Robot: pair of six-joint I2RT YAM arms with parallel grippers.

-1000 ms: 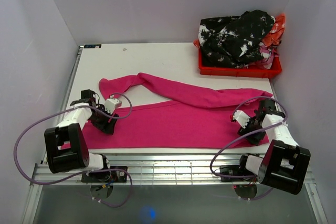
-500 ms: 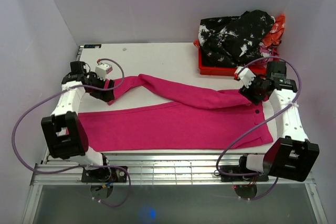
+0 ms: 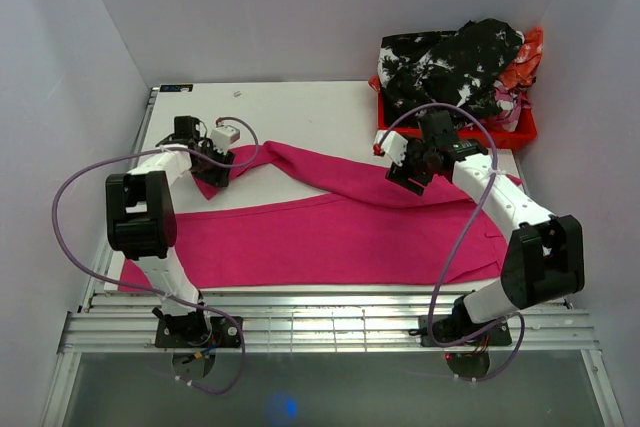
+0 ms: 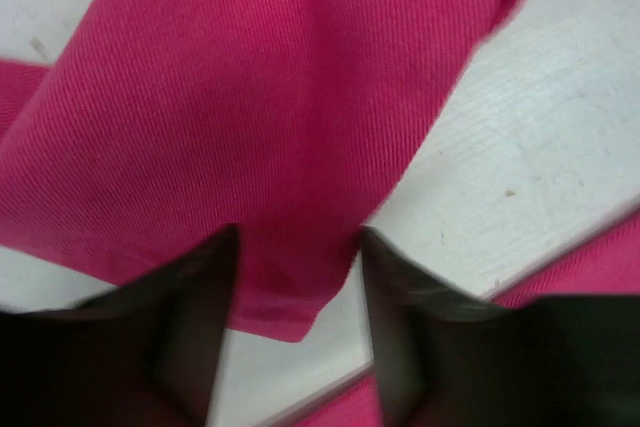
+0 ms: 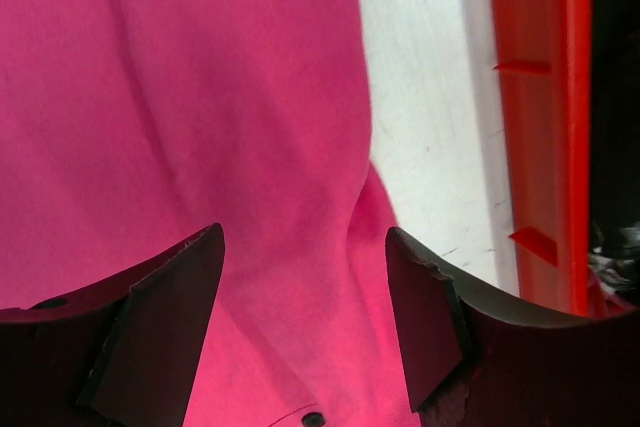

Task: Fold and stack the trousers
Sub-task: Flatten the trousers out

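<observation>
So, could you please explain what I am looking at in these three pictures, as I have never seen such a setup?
These are two robot arms bolted at the near edge of a white table. The wide picture looks down from above and behind them. The other two come from a camera on each wrist. Bright pink trousers lie spread on the table, and a red crate at the far right corner holds a heap of other clothes. The dark left fingers, seen at the bottom of their wrist picture, stand open over one leg's end. The right fingers stand open over the cloth near the crate. Nothing is held.
</observation>
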